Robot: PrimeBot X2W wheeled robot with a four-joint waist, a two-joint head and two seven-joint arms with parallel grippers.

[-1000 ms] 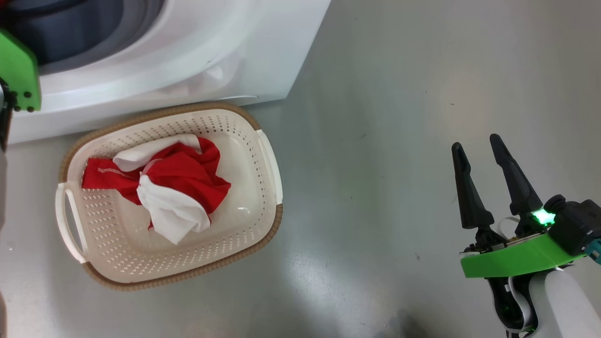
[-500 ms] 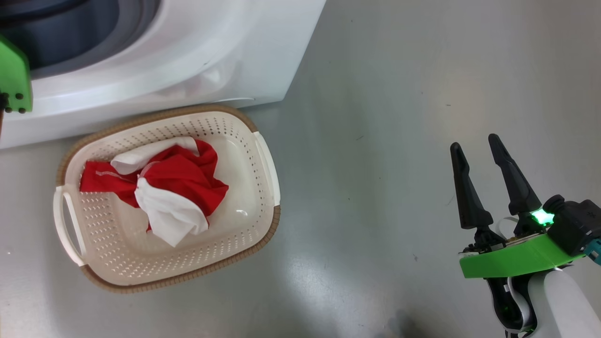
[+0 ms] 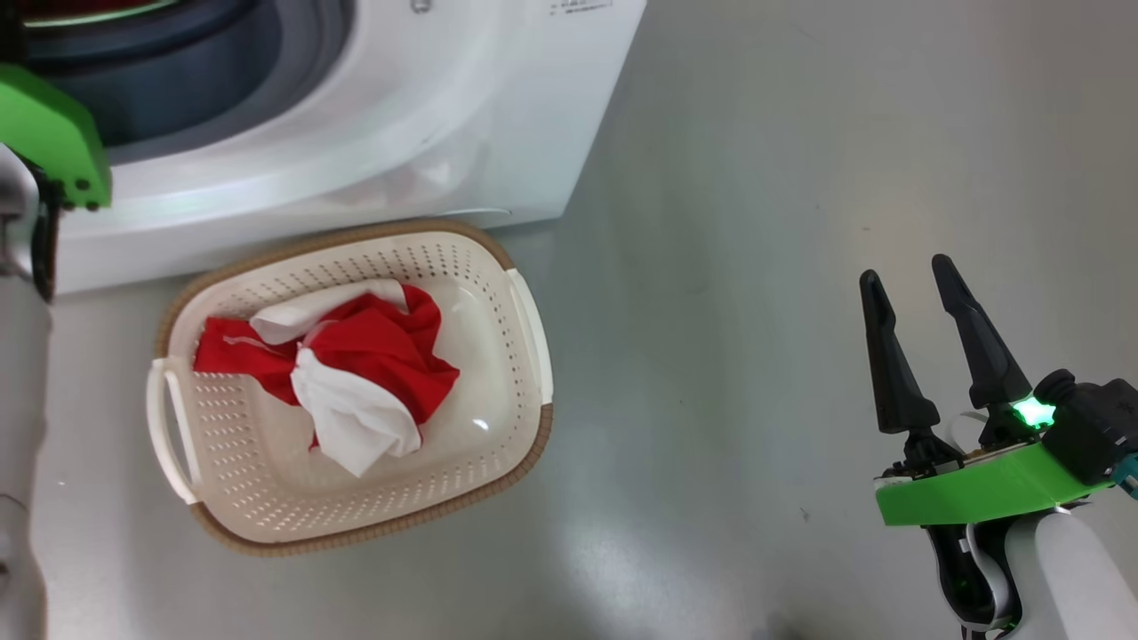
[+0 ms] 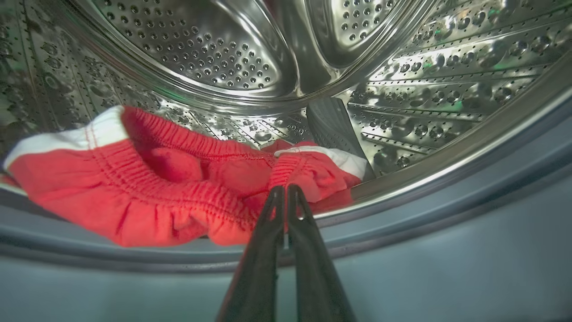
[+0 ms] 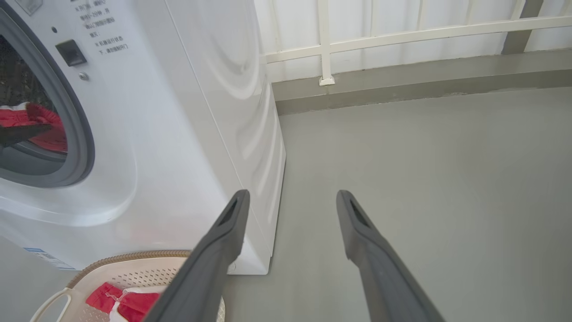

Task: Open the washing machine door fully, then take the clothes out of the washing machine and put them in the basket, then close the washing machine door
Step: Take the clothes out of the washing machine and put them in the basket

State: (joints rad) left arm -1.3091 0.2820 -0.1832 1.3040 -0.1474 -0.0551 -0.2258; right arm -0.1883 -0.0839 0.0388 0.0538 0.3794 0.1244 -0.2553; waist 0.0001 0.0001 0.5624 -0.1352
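Note:
Inside the washing machine's (image 3: 373, 124) perforated steel drum (image 4: 214, 49), red clothes (image 4: 147, 197) with white trim lie on the lower lip by the grey rubber ring. My left gripper (image 4: 283, 191) is shut on a bunched fold of them. In the right wrist view the same clothes (image 5: 42, 120) show in the drum mouth, with the left fingers (image 5: 22, 132) reaching in. More red and white clothes (image 3: 373, 356) lie in the cream basket (image 3: 526, 444) on the floor in front of the machine. My right gripper (image 3: 904, 270) hangs open and empty well to the right. The washing machine door is out of view.
Bare grey floor (image 3: 756, 222) stretches from the basket to my right gripper. A white railing (image 5: 326, 44) on a low kerb runs behind the machine. My left arm's green wrist mount (image 3: 53, 133) sits at the machine's front, above the basket's left end.
The whole head picture has slid right and down, so the camera moved. The basket and the right gripper kept their places. My left gripper has shut.

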